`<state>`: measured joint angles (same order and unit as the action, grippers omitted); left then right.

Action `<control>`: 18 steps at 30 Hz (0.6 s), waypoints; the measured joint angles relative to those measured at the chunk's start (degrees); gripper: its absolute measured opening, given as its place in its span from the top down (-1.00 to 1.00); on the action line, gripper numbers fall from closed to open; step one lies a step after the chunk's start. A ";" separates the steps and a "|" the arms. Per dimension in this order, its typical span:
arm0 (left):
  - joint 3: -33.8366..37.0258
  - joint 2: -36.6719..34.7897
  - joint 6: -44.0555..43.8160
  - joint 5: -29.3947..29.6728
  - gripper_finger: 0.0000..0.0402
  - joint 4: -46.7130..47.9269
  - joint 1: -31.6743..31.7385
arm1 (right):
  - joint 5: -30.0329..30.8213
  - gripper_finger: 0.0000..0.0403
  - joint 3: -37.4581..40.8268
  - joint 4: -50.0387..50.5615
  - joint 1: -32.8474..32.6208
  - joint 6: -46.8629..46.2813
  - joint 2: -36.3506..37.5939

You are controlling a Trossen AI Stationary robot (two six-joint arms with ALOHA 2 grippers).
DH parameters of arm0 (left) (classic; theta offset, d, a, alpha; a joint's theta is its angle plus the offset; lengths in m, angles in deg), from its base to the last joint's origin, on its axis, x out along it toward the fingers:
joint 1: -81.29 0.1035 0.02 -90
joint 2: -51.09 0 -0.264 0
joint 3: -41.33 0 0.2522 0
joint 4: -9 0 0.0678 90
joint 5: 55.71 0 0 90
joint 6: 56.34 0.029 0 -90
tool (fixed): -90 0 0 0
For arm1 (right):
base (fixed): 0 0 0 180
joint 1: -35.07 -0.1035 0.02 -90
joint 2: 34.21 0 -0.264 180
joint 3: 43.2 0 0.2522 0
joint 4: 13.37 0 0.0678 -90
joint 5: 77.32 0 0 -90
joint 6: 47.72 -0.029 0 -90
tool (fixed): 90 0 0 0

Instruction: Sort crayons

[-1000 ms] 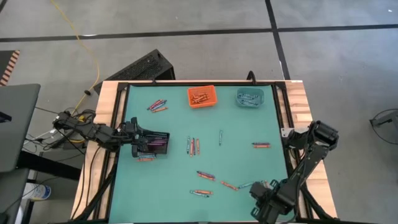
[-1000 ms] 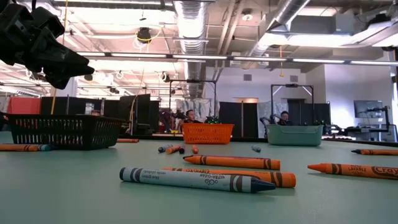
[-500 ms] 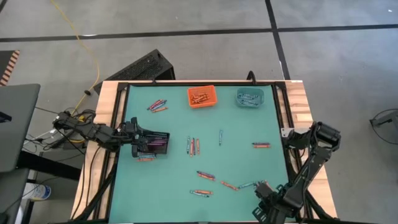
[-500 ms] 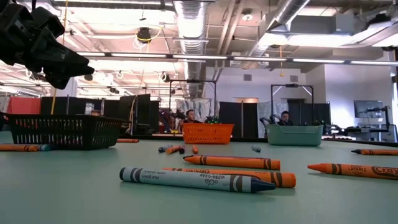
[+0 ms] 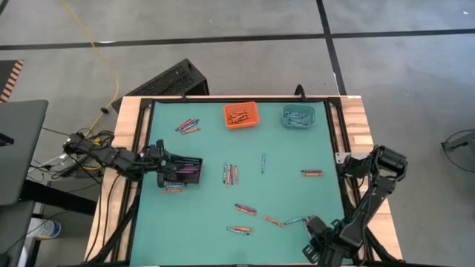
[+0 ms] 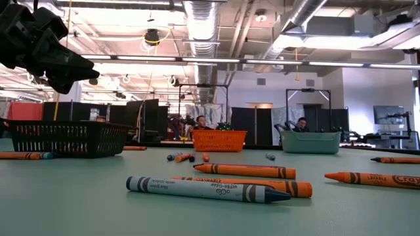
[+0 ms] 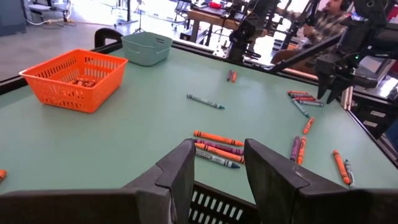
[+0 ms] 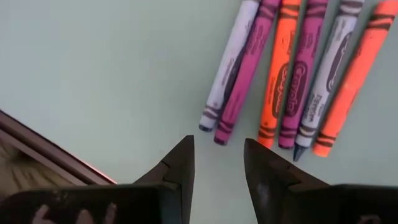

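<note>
Crayons lie scattered flat on the green mat (image 5: 208, 200): a group (image 5: 231, 174) at the middle, some (image 5: 188, 126) at the far left, others (image 5: 246, 209) toward the near edge. My right gripper (image 8: 217, 162) points down, open, just above the mat near the right near corner. Beside its fingertips lies a row of several crayons (image 8: 292, 74), magenta, orange, purple and pale. My left gripper (image 7: 217, 168) stands open and about level over the black bin (image 5: 183, 171) at the left edge, nothing between its fingers.
An orange bin (image 5: 240, 115) and a teal bin (image 5: 297, 116) with crayons in them stand at the far edge. The black bin holds purple crayons. The table's dark frame and wooden border (image 8: 37, 155) run close beside my right gripper.
My right gripper has gone a little toward the table's near right corner and down, turning about its own axis. Its fingers stay open. No crayon has moved.
</note>
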<state>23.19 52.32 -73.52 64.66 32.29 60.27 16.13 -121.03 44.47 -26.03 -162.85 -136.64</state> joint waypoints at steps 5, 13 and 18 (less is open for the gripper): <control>0.00 -0.01 0.01 0.01 0.36 0.00 0.00 | 0.59 0.35 0.00 0.00 0.00 0.34 0.00; 0.00 -0.02 0.01 0.02 0.36 -0.01 0.00 | 1.75 0.35 0.00 0.04 0.11 2.86 0.00; 0.00 -0.02 0.01 0.00 0.36 -0.01 -0.02 | 1.35 0.35 0.00 0.19 0.11 5.71 0.00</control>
<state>23.19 52.30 -73.51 64.66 32.28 60.26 17.47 -121.03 44.66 -25.92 -157.14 -136.64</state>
